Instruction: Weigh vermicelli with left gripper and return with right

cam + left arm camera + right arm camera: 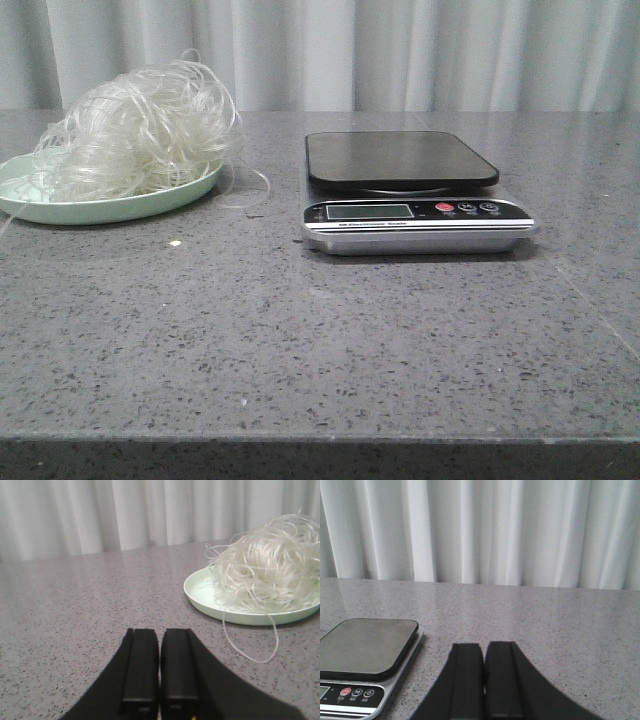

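The vermicelli [140, 130], a fluffy clump of whitish translucent strands, lies on a pale green plate [100, 208] at the far left of the table. It also shows in the left wrist view [270, 570], on the plate [200, 592], with a loose loop hanging onto the table. A kitchen scale [410, 190] with a dark empty platform stands at the centre right; the right wrist view shows it too [365, 652]. My left gripper [160, 632] is shut and empty, short of the plate. My right gripper [483, 647] is shut and empty, beside the scale. Neither gripper shows in the front view.
The grey speckled table [320, 340] ends in a front edge near the camera. A white curtain [400, 50] hangs behind the table. A small pale crumb [176, 242] lies in front of the plate.
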Robot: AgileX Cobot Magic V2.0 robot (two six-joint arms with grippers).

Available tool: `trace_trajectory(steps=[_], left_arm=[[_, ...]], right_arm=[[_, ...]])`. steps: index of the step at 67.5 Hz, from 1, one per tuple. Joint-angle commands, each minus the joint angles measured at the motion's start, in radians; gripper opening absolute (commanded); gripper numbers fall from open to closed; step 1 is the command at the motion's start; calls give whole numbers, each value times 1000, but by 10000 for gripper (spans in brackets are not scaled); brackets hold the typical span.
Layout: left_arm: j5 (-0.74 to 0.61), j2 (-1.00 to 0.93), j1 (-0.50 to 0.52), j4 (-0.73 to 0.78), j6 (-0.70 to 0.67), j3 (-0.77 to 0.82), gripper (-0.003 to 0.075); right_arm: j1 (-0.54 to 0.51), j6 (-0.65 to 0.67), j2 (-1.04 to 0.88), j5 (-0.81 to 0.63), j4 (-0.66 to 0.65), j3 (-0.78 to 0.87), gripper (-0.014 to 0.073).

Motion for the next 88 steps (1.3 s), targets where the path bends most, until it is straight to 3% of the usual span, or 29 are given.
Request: trace_trajectory(steps=[1, 53, 72, 88], left_arm=[[-82, -19, 4, -12, -11, 5, 137], [-82, -19, 4, -12, -11, 5, 137], [-82, -19, 4, -12, -11, 5, 137], [-82, -19, 4, -12, -11, 5, 137]], right_arm=[[-7, -7, 9, -78, -8, -25, 152], [-8, -7, 9, -78, -9, -16, 152], [-93, -4, -157, -90, -13, 171, 152], [-112, -2, -146, -126, -28, 260, 152]])
